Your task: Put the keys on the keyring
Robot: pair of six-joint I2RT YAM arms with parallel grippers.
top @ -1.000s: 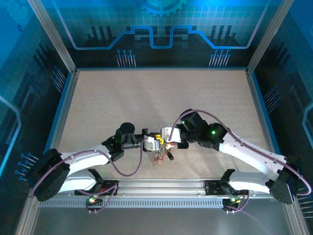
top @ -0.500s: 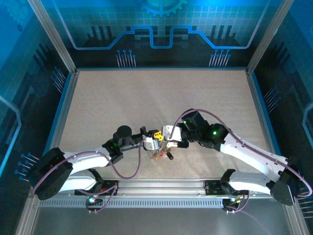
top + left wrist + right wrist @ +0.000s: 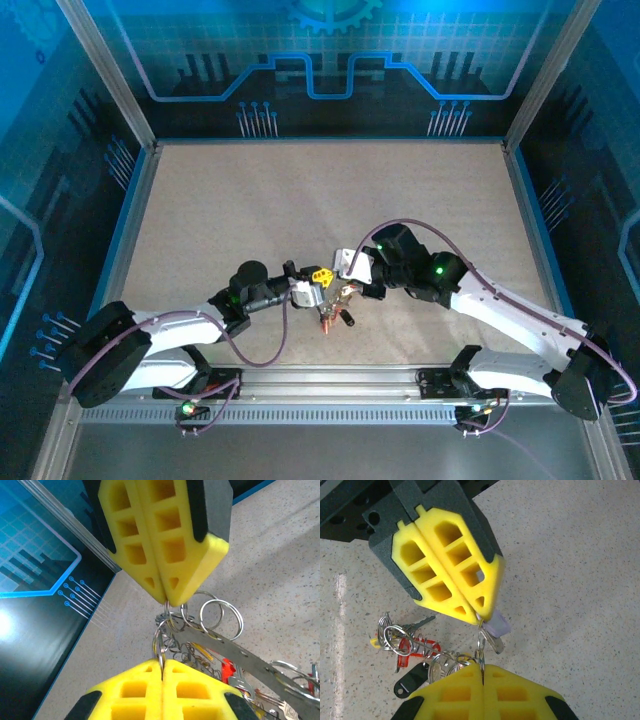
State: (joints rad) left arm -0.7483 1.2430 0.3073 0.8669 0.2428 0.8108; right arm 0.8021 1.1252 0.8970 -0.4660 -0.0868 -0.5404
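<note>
Pinching split ring [image 3: 481,645]: left gripper [image 3: 162,664]; right gripper [image 3: 481,667]

No readable text, labels, brands or numbers. Blue back panel [image 3: 320,100] has circuit-trace and gear graphics, no letters legible on it.

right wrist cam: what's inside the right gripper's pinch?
A small wire ring runs into the tips of the shut right gripper, the pale purple key just above it. The stretch of ring between the pads is covered, so bite depth can't be judged.
</note>
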